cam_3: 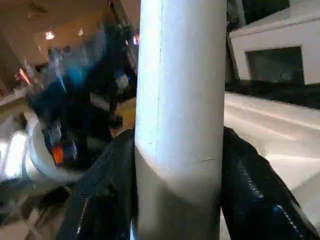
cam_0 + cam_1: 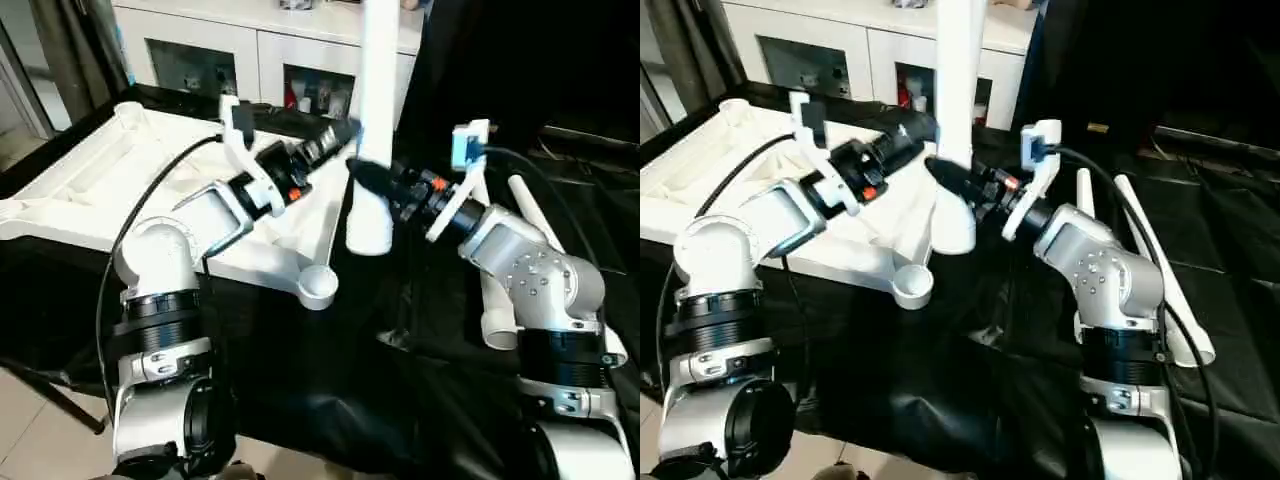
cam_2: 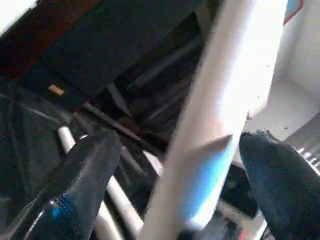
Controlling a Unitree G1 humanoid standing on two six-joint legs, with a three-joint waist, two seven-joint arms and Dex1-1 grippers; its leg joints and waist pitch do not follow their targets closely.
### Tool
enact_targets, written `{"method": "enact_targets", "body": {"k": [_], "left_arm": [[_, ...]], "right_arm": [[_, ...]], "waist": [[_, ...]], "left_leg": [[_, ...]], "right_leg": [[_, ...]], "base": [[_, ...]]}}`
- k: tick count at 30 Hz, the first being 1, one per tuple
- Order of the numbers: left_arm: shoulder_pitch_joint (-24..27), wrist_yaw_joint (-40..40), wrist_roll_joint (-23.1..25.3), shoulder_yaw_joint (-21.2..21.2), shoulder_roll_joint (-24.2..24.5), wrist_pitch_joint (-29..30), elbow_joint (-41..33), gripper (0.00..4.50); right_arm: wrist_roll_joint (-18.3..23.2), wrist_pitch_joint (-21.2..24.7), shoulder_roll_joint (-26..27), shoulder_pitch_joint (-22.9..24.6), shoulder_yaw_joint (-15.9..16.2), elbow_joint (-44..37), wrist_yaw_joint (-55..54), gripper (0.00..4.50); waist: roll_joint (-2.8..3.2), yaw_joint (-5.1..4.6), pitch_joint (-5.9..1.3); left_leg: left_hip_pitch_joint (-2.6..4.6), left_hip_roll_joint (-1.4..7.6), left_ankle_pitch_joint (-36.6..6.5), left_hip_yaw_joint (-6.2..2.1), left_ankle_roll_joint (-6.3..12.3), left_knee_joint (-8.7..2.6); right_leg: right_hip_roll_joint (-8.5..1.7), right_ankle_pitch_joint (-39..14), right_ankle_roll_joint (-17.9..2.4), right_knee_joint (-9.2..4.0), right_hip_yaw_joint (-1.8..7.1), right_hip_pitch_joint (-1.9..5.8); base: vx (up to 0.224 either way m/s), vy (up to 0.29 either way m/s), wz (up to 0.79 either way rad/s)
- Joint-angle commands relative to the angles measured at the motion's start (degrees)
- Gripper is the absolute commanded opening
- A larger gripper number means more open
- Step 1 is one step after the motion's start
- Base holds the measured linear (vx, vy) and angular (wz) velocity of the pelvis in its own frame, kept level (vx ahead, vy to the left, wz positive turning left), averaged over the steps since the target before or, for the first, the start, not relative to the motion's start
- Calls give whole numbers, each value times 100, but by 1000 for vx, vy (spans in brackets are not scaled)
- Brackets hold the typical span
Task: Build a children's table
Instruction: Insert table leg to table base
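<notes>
The children's table top (image 2: 90, 190) lies upside down at the left, ribbed underside up, with a round corner socket (image 2: 318, 287) at its near corner. One white tube leg (image 2: 376, 100) stands upright over the top's right edge. My right gripper (image 2: 365, 175) is shut on the leg's lower part, and its fingers (image 1: 105, 195) press on both sides of the leg (image 1: 180, 100). My left gripper (image 2: 345, 135) is a little higher, open, its fingers (image 3: 85, 175) straddling the leg (image 3: 220, 115) with a gap on each side.
Two more white tube legs (image 2: 1155, 270) lie on the black cloth (image 2: 330, 380) beside my right arm. A white cabinet (image 2: 260, 50) with glass-fronted compartments stands behind the table top. The cloth's front edge drops to a tiled floor (image 2: 40, 430).
</notes>
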Motion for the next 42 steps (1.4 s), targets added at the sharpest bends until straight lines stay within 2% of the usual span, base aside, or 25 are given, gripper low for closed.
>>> {"method": "enact_targets", "body": {"k": [1,2,3,6,8,10,11,12,14,17,21,22,25,26,27,30,31,32,35,38,42], "left_arm": [[-182,84,-210,11,-80,59,-125,450],[-197,88,-287,47,-105,53,-134,450],[-206,120,-321,42,-109,51,-150,450],[-204,215,-267,-39,-97,20,-170,450],[-207,389,-12,-158,-82,-158,-149,450],[-237,608,185,-221,-74,-268,-99,450],[-254,703,241,-234,-71,-287,-74,423],[-254,756,306,-278,-61,-313,-76,423],[-220,1223,840,-623,-25,-501,-99,416],[-99,1542,1407,-1037,-5,-734,-112,372],[-105,1983,1605,-931,-183,-924,40,350],[-167,2327,1663,-714,-319,-1161,255,337],[-240,2535,1622,-499,-411,-1470,454,328],[-240,2535,1622,-499,-411,-1470,454,308],[-298,2497,1390,-302,-468,-1488,539,294],[-325,2454,1174,-155,-523,-1414,568,284],[-322,2435,1040,-83,-556,-1331,570,269],[-312,2420,1001,-71,-563,-1300,567,245],[-282,2414,971,-93,-569,-1306,577,238],[-274,2378,977,-126,-558,-1328,597,202],[-273,2368,971,-142,-520,-1403,591,193]], "right_arm": [[-195,-46,-68,45,253,-114,7,186],[-272,-54,-66,49,308,-61,-57,186],[-383,-101,-120,78,450,-40,-55,186],[-562,-137,-222,135,752,-63,-58,186],[-922,-182,-277,89,1037,40,-323,186],[-1291,-292,-317,29,1269,188,-587,186],[-1441,-358,-332,7,1358,250,-687,186],[-1535,-397,-342,-3,1422,285,-747,186],[-2004,-468,-259,-92,1639,541,-1329,186],[-2257,-549,-94,-171,1678,721,-1830,186],[-2354,-657,70,-205,1690,787,-2097,186],[-2430,-775,192,-233,1728,795,-2229,186],[-2464,-852,309,-247,1845,764,-2230,186],[-2464,-852,309,-247,1845,764,-2230,186],[-2504,-896,344,-219,1994,703,-2154,186],[-2541,-946,356,-187,2098,679,-2133,186],[-2558,-968,371,-175,2120,684,-2149,186],[-2573,-982,384,-173,2122,691,-2159,186],[-2618,-1050,412,-178,2128,715,-2135,186],[-2620,-1089,411,-183,2142,687,-2106,186],[-2676,-1229,392,-199,2167,713,-2105,186]], "waist": [[-41,15,-464],[-29,17,-468],[-43,10,-471],[-31,13,-462],[-23,10,-460],[-15,-6,-460],[-22,-18,-457],[-23,-11,-458],[-19,-18,-456],[-25,-29,-465],[-36,-34,-475],[-40,-35,-475],[-46,-41,-468],[-45,-42,-468],[-42,-47,-470],[-34,-48,-473],[-35,-49,-469],[-32,-40,-469],[-32,-39,-466],[-36,-37,-462],[-47,-45,-459]], "left_leg": [[60,140,-337,-33,78,-316],[63,144,-337,-35,71,-316],[61,145,-325,-39,58,-314],[67,149,-403,-41,35,-316],[62,153,-392,-49,24,-320],[65,162,-414,-60,-66,-327],[67,153,-446,-53,-79,-327],[68,146,-477,-50,-100,-324],[72,163,-515,-62,-135,-336],[90,163,-502,-55,-152,-331],[63,149,-375,-54,-166,-317],[64,144,-418,-51,-156,-316],[56,134,-489,-56,-115,-320],[56,135,-509,-58,-114,-322],[65,140,-532,-59,-115,-322],[78,143,-526,-57,-103,-315],[67,144,-519,-55,-97,-312],[74,145,-519,-57,-100,-315],[81,154,-539,-57,-81,-320],[81,154,-589,-61,-112,-327],[83,155,-637,-62,-135,-331]], "right_leg": [[-466,-328,-914,-397,285,377],[-467,-328,-922,-396,286,373],[-464,-308,-938,-391,283,373],[-459,-391,-833,-402,290,370],[-458,-396,-815,-405,287,365],[-458,-424,-744,-409,287,363],[-450,-457,-726,-412,288,364],[-461,-521,-694,-416,294,368],[-455,-571,-649,-419,293,353],[-460,-556,-586,-409,302,333],[-449,-105,-683,-358,301,362],[-446,-114,-692,-367,301,366],[-452,-213,-647,-386,299,371],[-454,-249,-631,-393,298,371],[-459,-283,-628,-392,297,367],[-456,-183,-712,-377,298,354],[-456,-145,-728,-367,301,358],[-457,-149,-731,-369,297,355],[-447,-137,-731,-369,300,343],[-455,-218,-686,-375,300,350],[-458,-303,-636,-385,302,347]], "base": [[0,0,0],[0,0,0],[0,0,0],[0,0,0],[0,0,0],[0,0,0],[0,0,0],[0,0,0],[0,0,0],[0,0,0],[0,0,0],[0,0,0],[0,0,0],[0,0,0],[0,0,0],[0,0,0],[0,0,0],[0,0,0],[0,0,0],[0,0,0],[0,0,0]]}}
